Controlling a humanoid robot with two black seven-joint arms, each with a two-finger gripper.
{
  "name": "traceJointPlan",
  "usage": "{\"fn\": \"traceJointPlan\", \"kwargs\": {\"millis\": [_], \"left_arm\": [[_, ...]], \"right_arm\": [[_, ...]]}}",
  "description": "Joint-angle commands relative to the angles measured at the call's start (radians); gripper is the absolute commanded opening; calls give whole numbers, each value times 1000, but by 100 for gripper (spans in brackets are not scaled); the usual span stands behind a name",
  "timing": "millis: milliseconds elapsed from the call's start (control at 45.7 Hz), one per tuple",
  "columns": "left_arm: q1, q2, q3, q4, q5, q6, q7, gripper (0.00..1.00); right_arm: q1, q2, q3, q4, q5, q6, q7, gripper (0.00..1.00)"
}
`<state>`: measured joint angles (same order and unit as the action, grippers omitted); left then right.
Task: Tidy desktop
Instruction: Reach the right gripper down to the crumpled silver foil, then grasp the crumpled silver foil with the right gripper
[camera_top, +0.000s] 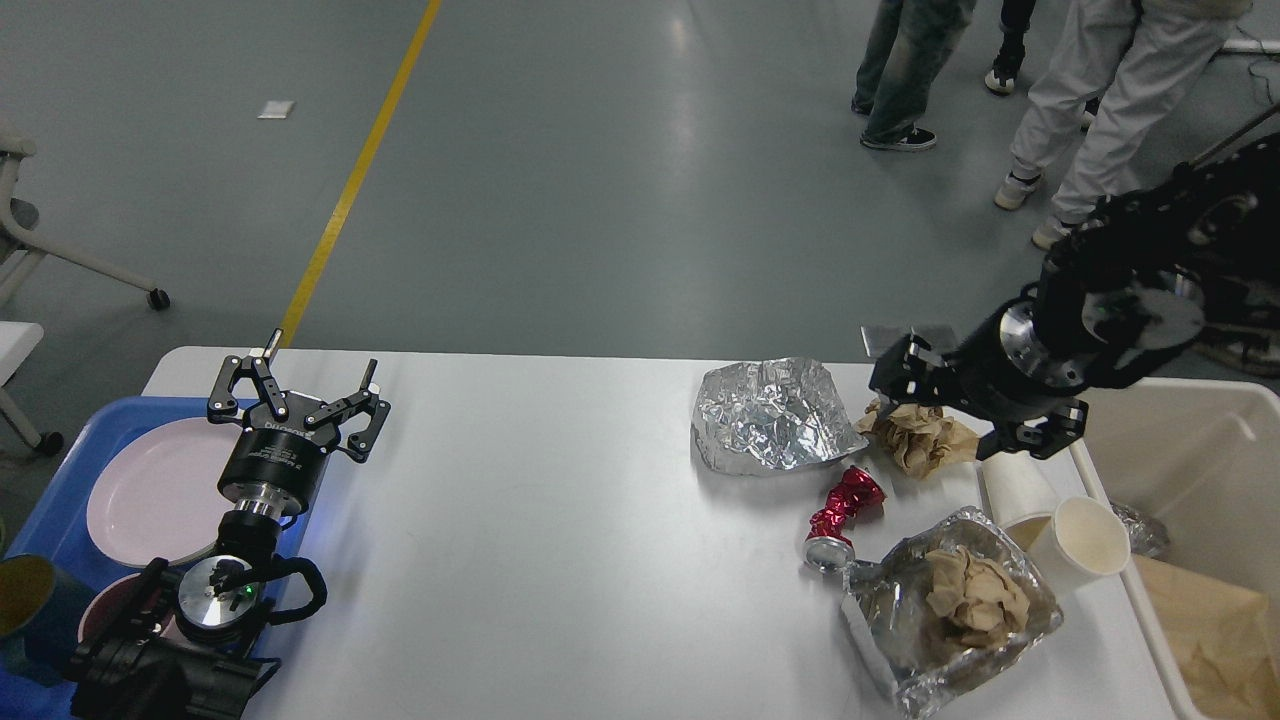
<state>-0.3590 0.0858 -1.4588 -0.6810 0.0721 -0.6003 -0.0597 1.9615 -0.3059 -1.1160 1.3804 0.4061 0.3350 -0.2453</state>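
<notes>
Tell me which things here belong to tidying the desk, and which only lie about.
Job:
white rectangular desktop
crumpled silver foil sheet
crumpled brown paper wad
crushed red can
white paper cups
beige plastic bin

Lying about:
wheeled chair
bystanders' legs

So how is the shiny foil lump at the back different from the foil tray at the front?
The foil lump is domed and closed over, with nothing showing inside; the foil tray lies open and holds crumpled brown paper. The lump sits farther back on the desktop. Both are wrinkled silver foil.

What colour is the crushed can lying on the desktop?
Shiny red with a silver end, the crushed can shows best in the head view.
</notes>
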Motion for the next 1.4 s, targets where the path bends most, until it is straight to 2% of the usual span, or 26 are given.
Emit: {"fn": "traceJointPlan", "kwargs": {"millis": [0,131,263,460,591,985,1094,1182,1313,1379], "left_arm": [[0,0,0,0,0,1,0,97],[0,0,0,0,0,-1,0,97],[0,-1,0,0,0,0,1,97],[0,0,0,0,0,0,0,97],[0,0,0,0,0,-1,0,97],[0,-1,0,0,0,-1,0,97],[0,0,0,0,0,-1,0,97],[0,0,0,0,0,-1,1,97],[0,-1,0,0,0,-1,0,97],[0,0,0,0,0,-1,0,97]], "right_arm": [[-176,27,120,-162,212,-16,-14,96],[-361,43,295,-342,269,-21,-16,99],[-538,142,424,-507,269,-24,-16,98],[-726,307,453,-747,261,-112,-14,97],[-832,358,472,-883,258,-182,-11,97],[-895,364,507,-1012,257,-215,-12,94],[-917,372,507,-1015,255,-218,-12,84],[-935,376,507,-1014,241,-226,-9,66],[-940,383,507,-1014,221,-235,-3,51],[-940,381,507,-1014,212,-243,-3,47]]}}
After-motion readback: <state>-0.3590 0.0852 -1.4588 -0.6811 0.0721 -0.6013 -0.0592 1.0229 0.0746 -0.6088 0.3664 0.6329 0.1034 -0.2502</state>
